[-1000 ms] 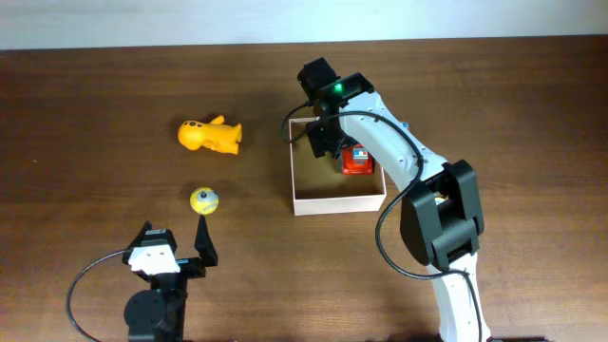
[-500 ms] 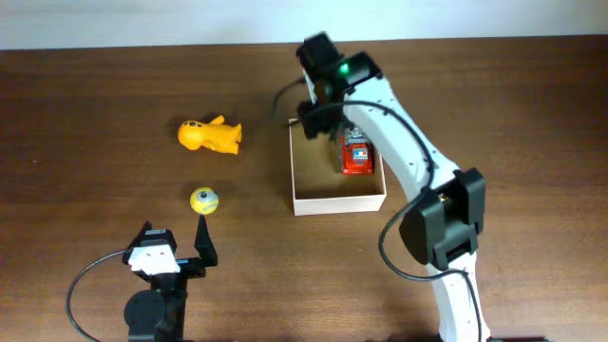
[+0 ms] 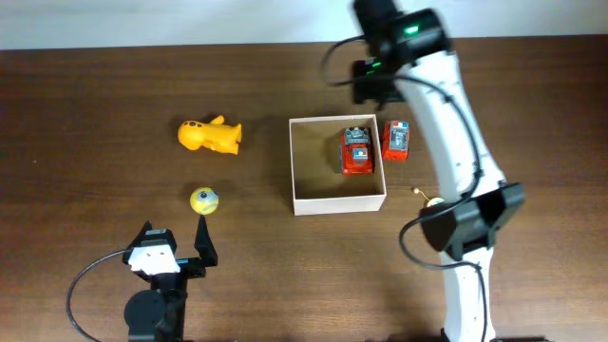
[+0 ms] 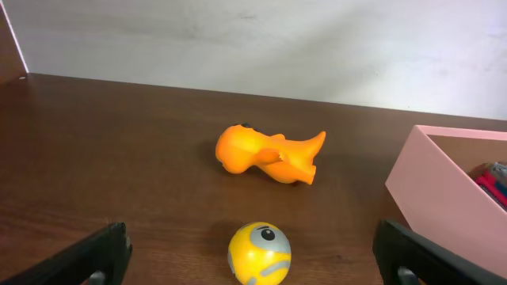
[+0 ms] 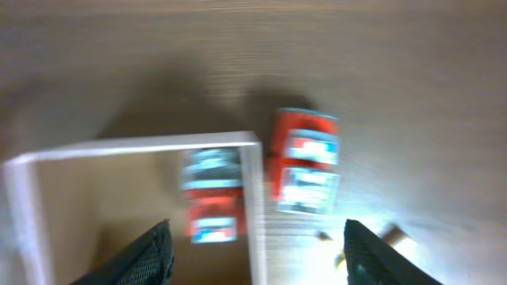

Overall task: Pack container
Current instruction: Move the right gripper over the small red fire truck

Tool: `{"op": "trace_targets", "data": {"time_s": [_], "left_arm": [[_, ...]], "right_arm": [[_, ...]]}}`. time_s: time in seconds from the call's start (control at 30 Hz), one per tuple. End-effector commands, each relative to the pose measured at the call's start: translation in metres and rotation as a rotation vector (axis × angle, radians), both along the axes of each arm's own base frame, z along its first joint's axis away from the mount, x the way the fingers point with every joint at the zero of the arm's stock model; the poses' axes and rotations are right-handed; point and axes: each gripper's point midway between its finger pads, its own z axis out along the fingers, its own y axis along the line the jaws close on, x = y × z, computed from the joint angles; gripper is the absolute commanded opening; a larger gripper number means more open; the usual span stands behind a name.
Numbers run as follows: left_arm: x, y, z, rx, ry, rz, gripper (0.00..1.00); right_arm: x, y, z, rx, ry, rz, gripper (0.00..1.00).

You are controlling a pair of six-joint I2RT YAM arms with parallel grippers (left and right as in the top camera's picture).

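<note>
The container (image 3: 337, 202) sat at the table's (image 3: 95, 85) centre, one red car (image 3: 357, 152) inside; the right gripper (image 5: 257, 249) hovered spread and empty — next, likely a drop onto the second car (image 3: 396, 140) just outside the wall.

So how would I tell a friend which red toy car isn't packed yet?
Start at the white-walled container mid-table. Two red toy cars flank its right wall. The inner car lies on the box floor; the outer car, the one you want, sits on bare wood outside.
</note>
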Motion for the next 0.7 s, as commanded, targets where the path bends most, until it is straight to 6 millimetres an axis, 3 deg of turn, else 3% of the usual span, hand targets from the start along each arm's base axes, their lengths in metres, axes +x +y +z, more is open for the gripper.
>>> {"op": "trace_targets", "data": {"time_s": [0.0, 0.17, 0.23, 0.5, 0.67], "left_arm": [[0.000, -0.001, -0.002, -0.004, 0.001, -0.006, 0.99], [0.000, -0.001, -0.002, -0.003, 0.001, -0.006, 0.99], [0.000, -0.001, -0.002, -0.003, 0.001, -0.007, 0.99], [0.000, -0.001, -0.002, -0.004, 0.001, -0.006, 0.99], [0.000, -0.001, -0.002, -0.004, 0.001, -0.006, 0.99]], "right_arm": [[0.004, -0.055, 0.001, -0.026, 0.002, -0.179, 0.64], [0.002, -0.112, -0.018, -0.040, 0.072, -0.267, 0.66], [0.000, -0.117, -0.032, -0.033, 0.112, -0.247, 0.67], [-0.006, -0.101, -0.087, 0.057, 0.227, -0.175, 0.68], [-0.008, -0.090, -0.106, 0.110, 0.259, -0.136, 0.68]]}}
